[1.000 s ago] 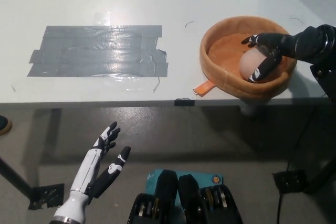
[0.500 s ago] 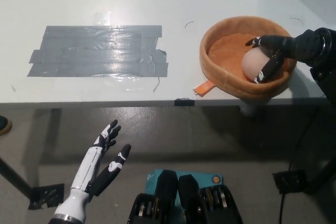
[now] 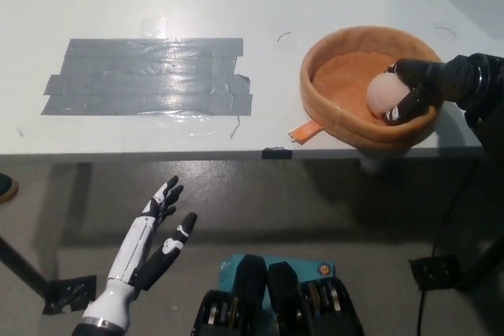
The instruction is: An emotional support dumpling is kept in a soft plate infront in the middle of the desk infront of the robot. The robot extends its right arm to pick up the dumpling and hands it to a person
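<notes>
Gripping the dumpling inside the plate on the tabletop, the right hand wraps it — below the plate, left hand rests open.

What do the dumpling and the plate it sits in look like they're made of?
Dumpling: a pale pinkish, matte ball with a smooth rounded shape, probably soft foam or plush; the right hand is closed around it. Soft plate: orange-tan with a thick, rolled, padded-looking rim, likely fabric or foam. A flat tab sticks out at its lower left.
</notes>
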`<state>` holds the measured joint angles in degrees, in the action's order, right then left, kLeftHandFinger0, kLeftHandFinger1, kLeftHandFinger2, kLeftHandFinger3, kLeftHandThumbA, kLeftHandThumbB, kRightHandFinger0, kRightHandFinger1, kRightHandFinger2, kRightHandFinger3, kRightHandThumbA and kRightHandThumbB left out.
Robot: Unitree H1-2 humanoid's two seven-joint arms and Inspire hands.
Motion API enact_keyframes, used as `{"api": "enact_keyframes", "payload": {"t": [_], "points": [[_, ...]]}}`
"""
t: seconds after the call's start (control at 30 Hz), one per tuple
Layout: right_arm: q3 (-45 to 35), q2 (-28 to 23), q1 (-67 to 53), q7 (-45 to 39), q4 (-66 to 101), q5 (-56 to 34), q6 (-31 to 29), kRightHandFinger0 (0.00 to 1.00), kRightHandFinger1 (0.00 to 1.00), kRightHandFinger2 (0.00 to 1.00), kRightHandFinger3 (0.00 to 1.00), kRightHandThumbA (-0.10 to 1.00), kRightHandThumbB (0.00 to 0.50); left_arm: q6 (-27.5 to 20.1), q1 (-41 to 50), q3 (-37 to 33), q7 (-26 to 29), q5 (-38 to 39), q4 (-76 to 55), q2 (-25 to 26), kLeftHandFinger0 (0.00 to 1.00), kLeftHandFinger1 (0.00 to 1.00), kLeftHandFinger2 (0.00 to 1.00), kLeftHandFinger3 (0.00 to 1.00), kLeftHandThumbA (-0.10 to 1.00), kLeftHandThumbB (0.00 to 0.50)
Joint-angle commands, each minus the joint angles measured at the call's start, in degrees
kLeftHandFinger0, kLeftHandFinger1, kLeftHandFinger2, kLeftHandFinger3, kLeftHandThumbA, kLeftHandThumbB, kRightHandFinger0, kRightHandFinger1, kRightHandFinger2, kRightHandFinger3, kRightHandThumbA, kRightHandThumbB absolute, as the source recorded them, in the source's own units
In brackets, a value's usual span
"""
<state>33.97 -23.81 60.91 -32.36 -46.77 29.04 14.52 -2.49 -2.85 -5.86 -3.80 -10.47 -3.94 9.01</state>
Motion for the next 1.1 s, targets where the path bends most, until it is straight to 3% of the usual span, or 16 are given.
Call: {"api": "enact_keyframes", "payload": {"t": [0.0, 0.03, 0.07, 0.17, 0.23, 0.37, 0.73, 0.77, 0.87, 1.07], "points": [[-0.31, -0.31, 0.69, 3.37, -0.91, 2.06, -3.51, 0.29, 0.57, 0.68, 0.78, -0.1, 0.143, -1.35, -1.25, 0.41, -0.23, 0.37, -0.65, 0.36, 1.0, 1.0, 1.0, 1.0, 0.8, 0.02], [-1.1, -0.29, 0.38, 4.73, -1.08, 1.64, -4.25, 0.23, 0.6, 0.88, 0.93, -0.1, 0.139, -1.12, -1.31, 0.44, -0.27, 0.44, -0.64, 0.33, 1.0, 1.0, 1.0, 1.0, 0.79, 0.021], [-1.46, -0.31, 0.26, 5.26, -1.1, 1.45, -4.68, 0.24, 0.66, 0.99, 0.99, -0.1, 0.126, -1.09, -1.36, 0.41, -0.26, 0.38, -0.64, 0.32, 1.0, 1.0, 1.0, 1.0, 0.79, 0.021], [-4.19, -0.43, -0.83, 7.77, 0.71, 0.09, -5.41, 0.28, 0.81, 1.0, 1.0, -0.1, 0.154, -0.9, -1.48, 0.16, -0.22, -0.39, -0.7, 0.49, 1.0, 1.0, 1.0, 1.0, 0.8, 0.021], [-6.93, -0.61, -0.78, 9.73, 1.35, -1.58, -7.11, 0.25, 0.77, 1.0, 0.94, -0.1, 0.147, -0.76, -2.62, 0.23, -0.17, -0.44, -0.42, 0.44, 1.0, 1.0, 1.0, 1.0, 0.8, 0.015], [-12.95, -0.5, -0.24, 11.51, 3.49, -4.19, -7.43, 0.17, 0.73, 1.0, 1.0, -0.1, 0.142, -1.1, -4.79, 0.26, -0.28, -0.24, 0.29, 0.44, 1.0, 1.0, 1.0, 1.0, 0.79, 0.0], [-26.51, 1.8, -0.51, 16.91, 16.64, -9.23, -10.44, 0.25, 0.71, 1.0, 1.0, -0.1, 0.163, -0.34, -6.93, 0.24, -0.28, -0.19, 0.55, 0.27, 1.0, 1.0, 1.0, 1.0, 0.81, 0.0], [-27.38, 2.21, -0.21, 16.91, 18.34, -9.56, -9.11, 0.27, 0.73, 1.0, 1.0, -0.1, 0.139, -0.48, -7.38, 0.36, -0.23, 0.02, 0.67, 0.17, 1.0, 1.0, 1.0, 1.0, 0.81, 0.0], [-29.76, 3.54, 0.24, 16.97, 23.07, -10.93, -7.47, 0.29, 0.75, 1.0, 1.0, -0.1, 0.154, -0.52, -8.41, 0.55, -0.23, 0.34, 1.09, 0.1, 1.0, 1.0, 1.0, 1.0, 0.8, 0.0], [-30.31, 5.94, 1.08, 17.94, 29.07, -10.79, -8.18, 0.24, 0.69, 0.98, 1.0, -0.1, 0.144, -0.27, -9.29, 0.6, -0.25, 0.4, 1.13, 0.03, 1.0, 1.0, 1.0, 1.0, 0.82, 0.0]]}}
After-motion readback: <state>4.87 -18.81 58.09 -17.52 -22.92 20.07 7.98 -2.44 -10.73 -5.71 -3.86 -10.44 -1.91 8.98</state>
